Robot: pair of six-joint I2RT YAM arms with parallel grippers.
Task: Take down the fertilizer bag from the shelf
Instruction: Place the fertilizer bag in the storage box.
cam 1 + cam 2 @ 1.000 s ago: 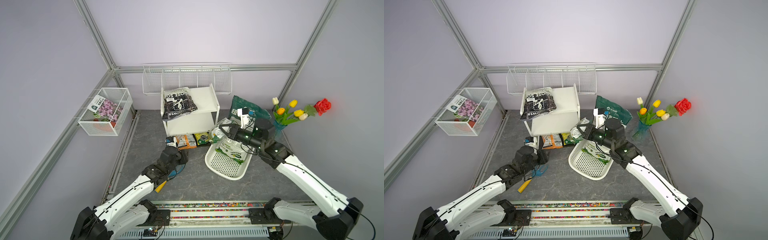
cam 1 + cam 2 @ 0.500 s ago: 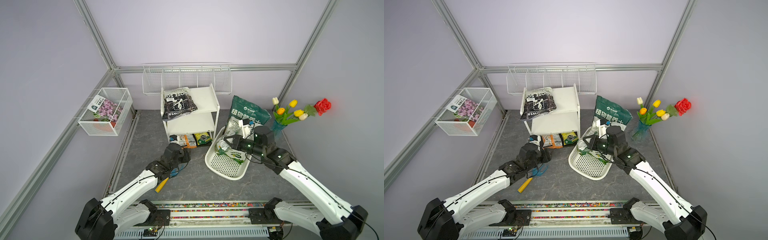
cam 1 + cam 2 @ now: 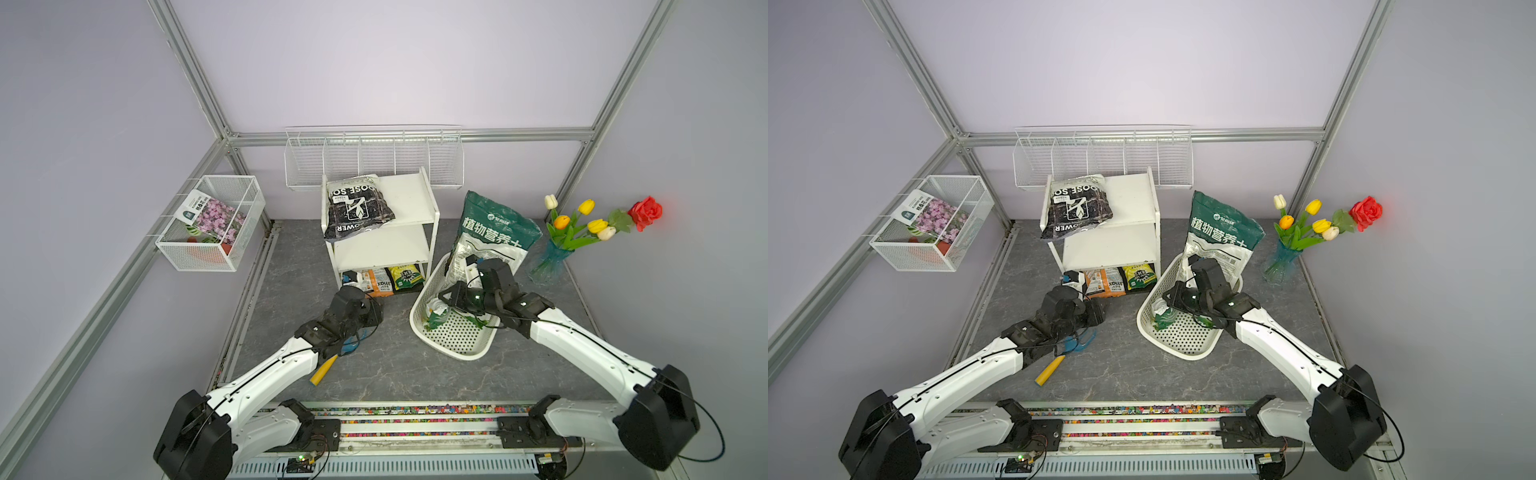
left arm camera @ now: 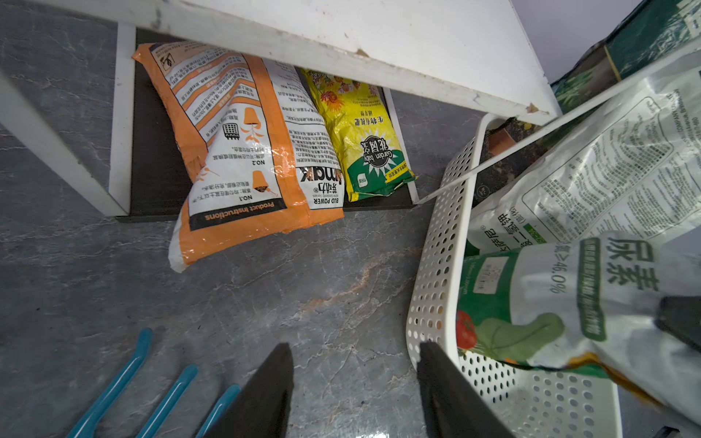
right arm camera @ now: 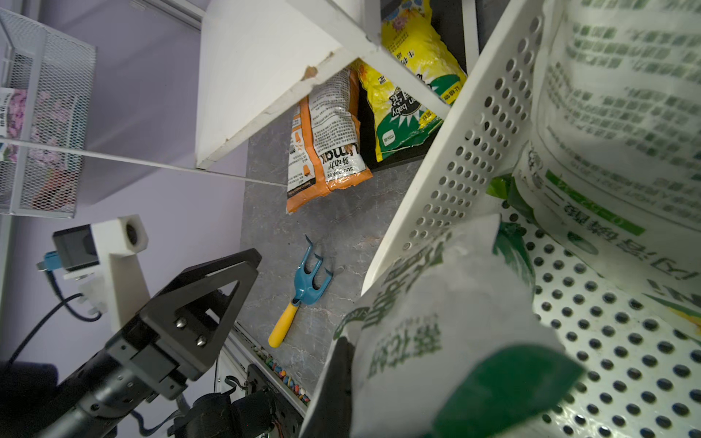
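Lowered since the earlier frame, the right gripper (image 3: 446,302) stayed clamped on the urea fertilizer bag (image 3: 435,319), now inside the perforated basket (image 3: 462,347), apparently for deposit. The left gripper (image 4: 352,350) hung open, empty, clear of the load. Behind stood the shelf (image 3: 409,195), that bag removed.

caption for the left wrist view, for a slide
Open left gripper over the floor; orange bag and yellow bag at the bottom of the shelf; fertilizer bag held in the perforated basket.
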